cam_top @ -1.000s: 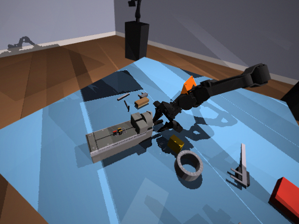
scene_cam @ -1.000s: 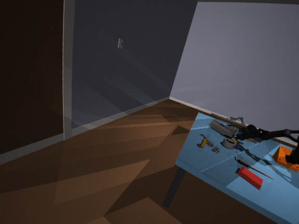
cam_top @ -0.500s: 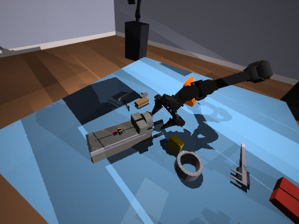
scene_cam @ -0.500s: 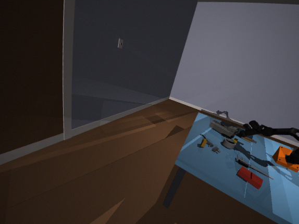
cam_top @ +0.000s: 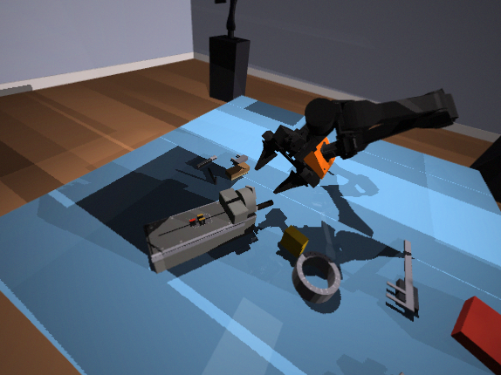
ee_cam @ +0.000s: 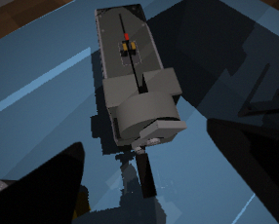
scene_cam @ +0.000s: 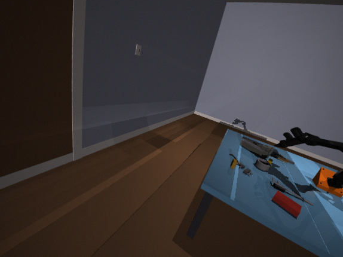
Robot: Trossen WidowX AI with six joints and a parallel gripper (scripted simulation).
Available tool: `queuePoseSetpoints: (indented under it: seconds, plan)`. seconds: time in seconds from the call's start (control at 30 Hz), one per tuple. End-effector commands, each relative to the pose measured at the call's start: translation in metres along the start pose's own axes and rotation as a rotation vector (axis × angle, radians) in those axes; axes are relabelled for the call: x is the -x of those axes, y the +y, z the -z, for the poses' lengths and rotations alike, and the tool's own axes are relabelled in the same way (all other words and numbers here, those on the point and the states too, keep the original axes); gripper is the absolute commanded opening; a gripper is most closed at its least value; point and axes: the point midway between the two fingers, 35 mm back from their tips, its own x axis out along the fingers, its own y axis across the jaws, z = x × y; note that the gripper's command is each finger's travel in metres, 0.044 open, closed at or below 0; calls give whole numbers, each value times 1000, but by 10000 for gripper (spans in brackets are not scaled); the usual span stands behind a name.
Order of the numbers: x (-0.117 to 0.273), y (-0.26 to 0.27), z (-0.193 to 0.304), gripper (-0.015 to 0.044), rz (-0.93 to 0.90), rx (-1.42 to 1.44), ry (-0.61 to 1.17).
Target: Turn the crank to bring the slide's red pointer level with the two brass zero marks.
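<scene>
The grey machine stands on the blue table. Its slide's red pointer sits off the level of the two brass zero marks, on the side away from the crank. The crank arm is at the machine's near end in the wrist view, with its black handle sticking out toward the camera. My gripper is open and empty. It hangs above and back from the handle, with a fingertip on either side in the wrist view.
A yellow block and a grey ring lie near the crank end. A caliper-like tool and a red block lie farther off. A tan block and small tools lie behind the machine.
</scene>
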Motion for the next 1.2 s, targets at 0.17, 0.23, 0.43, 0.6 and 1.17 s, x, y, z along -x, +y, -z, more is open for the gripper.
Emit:
queuePoseSetpoints:
  seconds: [0.17, 0.23, 0.43, 0.6, 1.17]
  plan:
    - [24, 0, -26, 440, -17, 16, -1]
    - [18, -1, -34, 440, -34, 36, 7]
    - [3, -3, -56, 440, -88, 96, 29]
    - [-11, -7, -73, 440, -134, 146, 42]
    - [-57, -28, -109, 440, -271, 283, 60]
